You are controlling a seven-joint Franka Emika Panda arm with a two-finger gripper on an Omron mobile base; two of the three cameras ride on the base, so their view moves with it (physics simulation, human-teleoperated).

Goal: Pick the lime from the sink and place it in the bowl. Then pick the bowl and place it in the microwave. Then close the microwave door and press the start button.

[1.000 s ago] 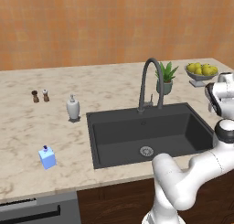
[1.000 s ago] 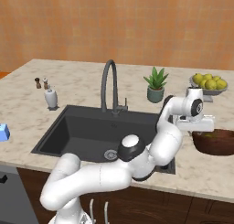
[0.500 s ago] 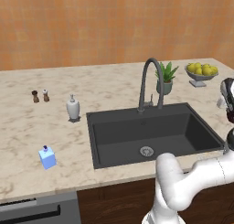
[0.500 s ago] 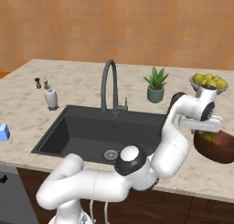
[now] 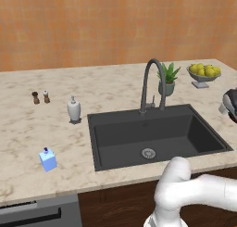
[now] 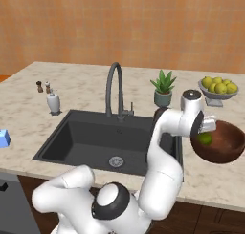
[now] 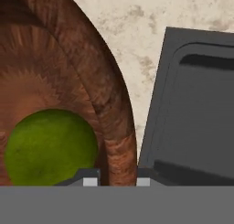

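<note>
One lime (image 7: 50, 147) lies inside the one bowl (image 7: 68, 81), down in its hollow; in the right base view the lime (image 6: 205, 138) shows as a small green ball against the bowl's inner wall. It is round, yellow-green, with a dull, faintly mottled skin. The bowl (image 6: 219, 142) is reddish-brown with a wood grain and thick walls, far wider than the fruit, and is held tilted above the marble-look tabletop (image 6: 86, 85) just to the right of the sink (image 6: 86, 137).

The tool (image 7: 114, 179) sits at the bowl's rim, its two finger tips (image 7: 90, 178) standing a narrow gap apart on either side of the wall, holding the rim.

There is one dark grey sink (image 5: 157, 133) with one round silver drain (image 5: 148, 152) and one arched grey faucet (image 5: 152, 85). Behind it stands one potted plant (image 5: 167, 80). One grey footed dish (image 5: 202, 77) holds several yellow lemons (image 5: 203, 69); about five show, though the heap hides the exact count. To the sink's left are one white soap dispenser (image 5: 73, 109), two small shakers (image 5: 40, 97) side by side, and one blue bottle (image 5: 47, 159) near the front edge.

No brand, label or writing can be read anywhere.
</note>
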